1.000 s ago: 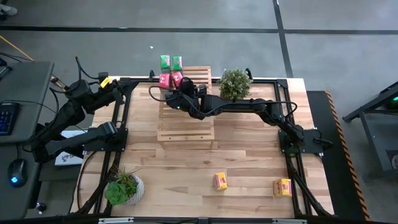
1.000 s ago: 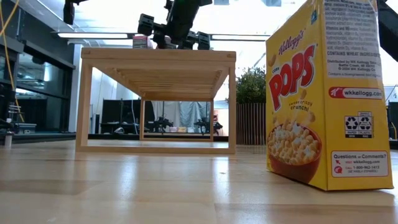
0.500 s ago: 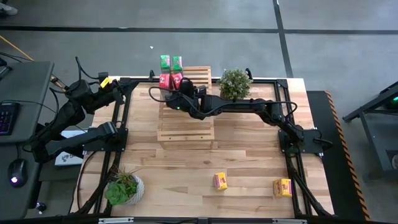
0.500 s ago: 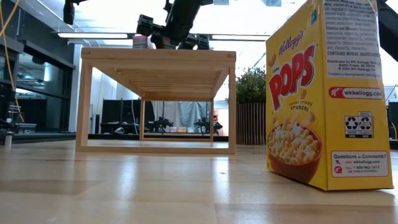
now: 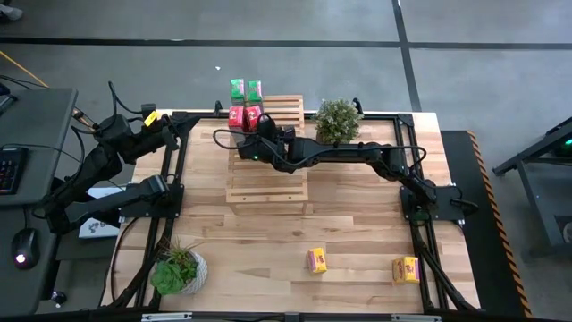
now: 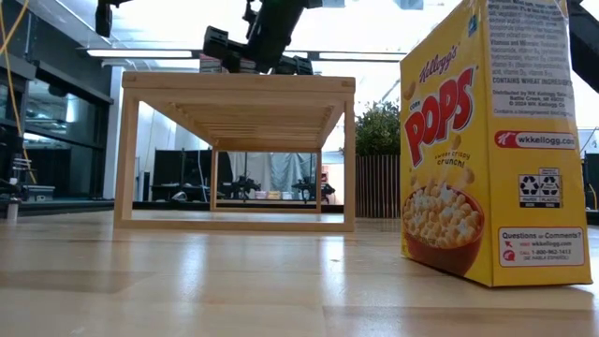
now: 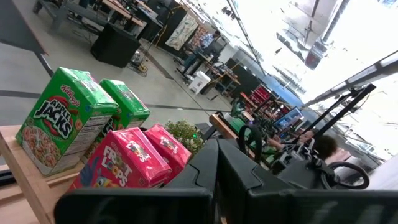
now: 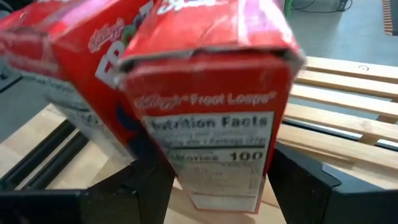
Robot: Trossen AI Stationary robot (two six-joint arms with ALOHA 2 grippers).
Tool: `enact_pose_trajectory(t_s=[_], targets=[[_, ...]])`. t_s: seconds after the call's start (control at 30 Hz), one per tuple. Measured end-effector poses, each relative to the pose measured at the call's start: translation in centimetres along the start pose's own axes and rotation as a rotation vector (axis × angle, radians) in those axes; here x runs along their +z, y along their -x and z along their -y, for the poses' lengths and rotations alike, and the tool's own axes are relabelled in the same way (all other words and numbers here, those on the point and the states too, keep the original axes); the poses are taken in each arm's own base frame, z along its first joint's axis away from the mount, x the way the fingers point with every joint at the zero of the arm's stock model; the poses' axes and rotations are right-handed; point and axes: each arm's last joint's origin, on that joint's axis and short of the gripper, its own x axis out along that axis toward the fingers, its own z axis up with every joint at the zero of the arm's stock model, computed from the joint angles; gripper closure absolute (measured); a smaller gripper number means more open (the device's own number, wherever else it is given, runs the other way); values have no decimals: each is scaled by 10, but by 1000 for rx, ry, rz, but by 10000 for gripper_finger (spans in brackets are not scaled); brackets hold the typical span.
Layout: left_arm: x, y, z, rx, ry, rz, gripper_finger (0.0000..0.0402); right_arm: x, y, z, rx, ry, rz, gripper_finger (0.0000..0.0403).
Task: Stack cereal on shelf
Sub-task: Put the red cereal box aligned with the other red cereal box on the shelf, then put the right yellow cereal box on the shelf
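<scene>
Fig.: right gripper (image 8: 214,186) jaws spread, straddling red cereal box (image 8: 208,118) on shelf (image 5: 268,170); light, crushable cardboard, grip flat sides.

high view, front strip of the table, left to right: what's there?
Potted plant → yellow cereal box → second yellow cereal box.

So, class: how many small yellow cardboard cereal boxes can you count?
2. One small yellow cardboard cereal box stands near the table's front middle; the other yellow box at the front right. None on the light-wood slatted rack.
</scene>
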Motion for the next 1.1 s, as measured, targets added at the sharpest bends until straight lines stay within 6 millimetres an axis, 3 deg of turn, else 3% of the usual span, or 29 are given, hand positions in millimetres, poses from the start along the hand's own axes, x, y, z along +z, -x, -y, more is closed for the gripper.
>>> enact_pose_trajectory(t_s=[0.4, 0.7, 1.1], targets=[[0, 0, 0, 0, -2, 0, 401, 3, 23, -5, 36, 76, -3, 169], [0, 0, 0, 0, -2, 0, 401, 4, 30, -6, 78, 111, -38, 169], [0, 0, 0, 1, -1, -1, 401, 7, 41, 7, 57, 237, -124, 169]])
